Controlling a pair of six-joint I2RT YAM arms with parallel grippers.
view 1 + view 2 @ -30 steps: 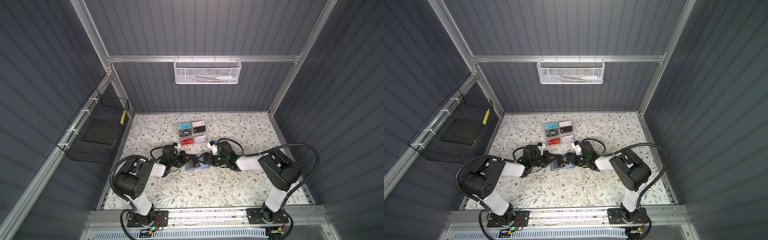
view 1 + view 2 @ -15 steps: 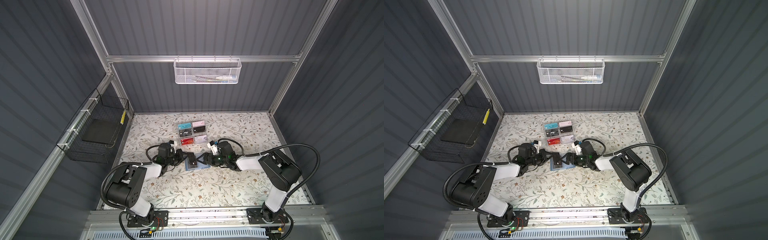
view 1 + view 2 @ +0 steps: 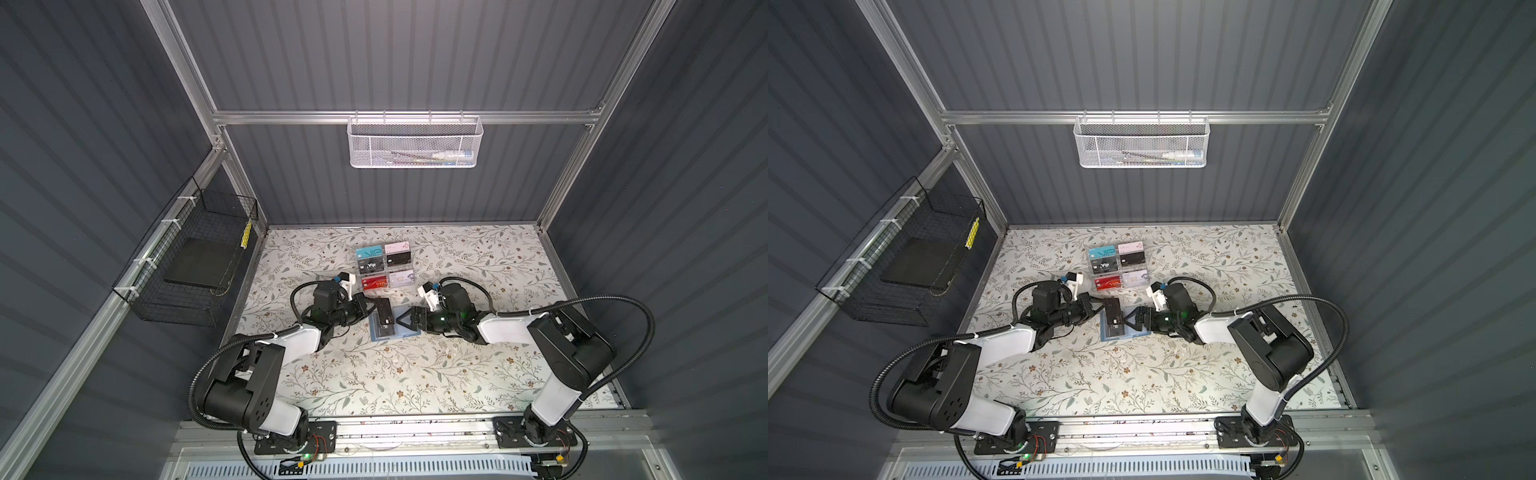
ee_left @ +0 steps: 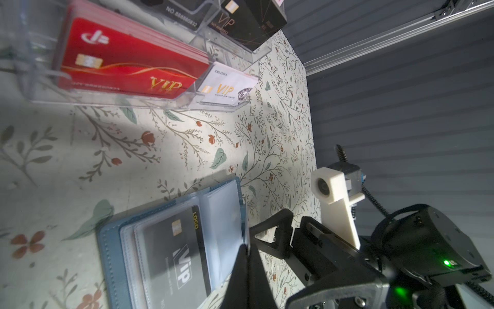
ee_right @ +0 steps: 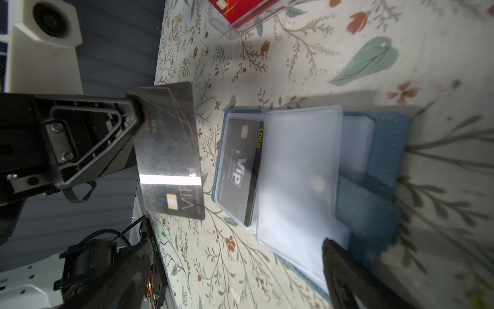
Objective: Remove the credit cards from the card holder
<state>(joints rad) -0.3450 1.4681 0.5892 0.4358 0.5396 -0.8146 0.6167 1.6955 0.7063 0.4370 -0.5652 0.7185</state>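
Two tools meet at mid-table. The left tool [image 5: 135, 107] is pressed together on the long edge of a black credit card [image 5: 171, 149], holding it off the table above the far left part of the card holder [image 3: 376, 332]. The right tool [image 3: 402, 322] is spread, with its tips at the holder's right edge and one finger [image 5: 347, 267] over a clear sleeve [image 5: 299, 171]. The held card shows a chip and gold "VIP". The slate-blue holder lies open, and one sleeve keeps a second black card [image 5: 240, 166] with white "Vip" and yellow "LOGO". Just beyond, on the far side, a clear rack [image 4: 42, 88] holds stacks of cards. The red cards [image 4: 128, 61] and white cards [image 4: 227, 85] both read "VIP" in gold.
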